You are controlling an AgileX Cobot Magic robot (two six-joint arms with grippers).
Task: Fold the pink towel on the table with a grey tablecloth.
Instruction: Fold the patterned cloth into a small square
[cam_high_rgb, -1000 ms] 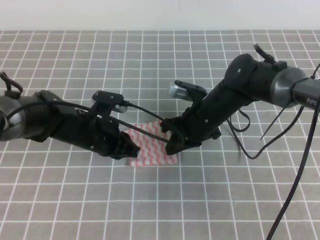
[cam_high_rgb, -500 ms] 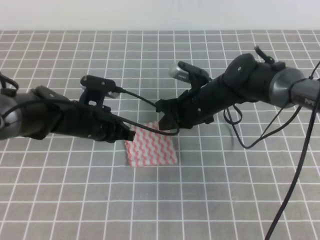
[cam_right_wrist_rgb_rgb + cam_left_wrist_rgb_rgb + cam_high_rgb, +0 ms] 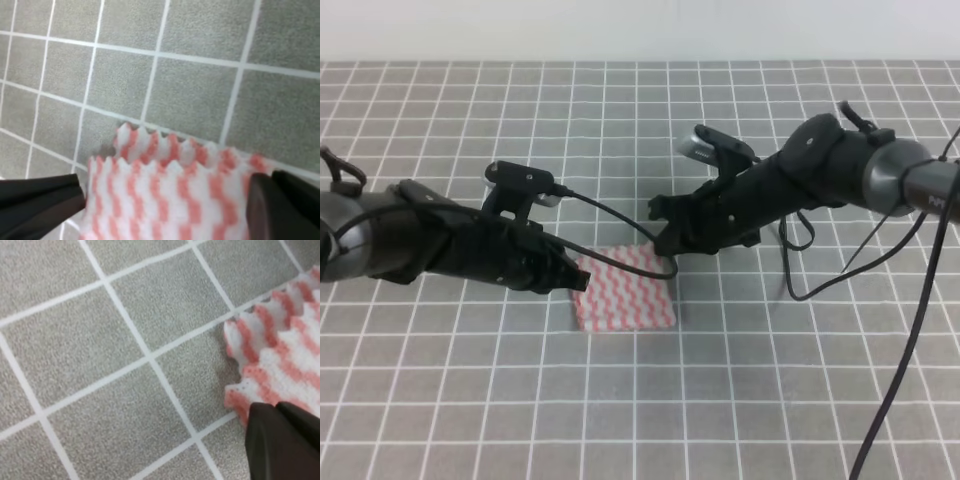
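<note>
Your right claw (image 3: 663, 236) has risen off the far right corner of the pink towel (image 3: 625, 292) and hangs just above it, jaws parted and empty. Your left claw (image 3: 578, 277) has slid back to the towel's left edge; its opening cannot be told. The table (image 3: 740, 400) carries the towel at centre, now lying doubled and flat, so the fold looks done.

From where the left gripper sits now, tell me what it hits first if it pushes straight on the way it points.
The pink towel. The left gripper points right across the grey tablecloth, its tip already at the towel's left edge; the wrist view shows two stacked layers just ahead. Height above the cloth is unclear.
</note>
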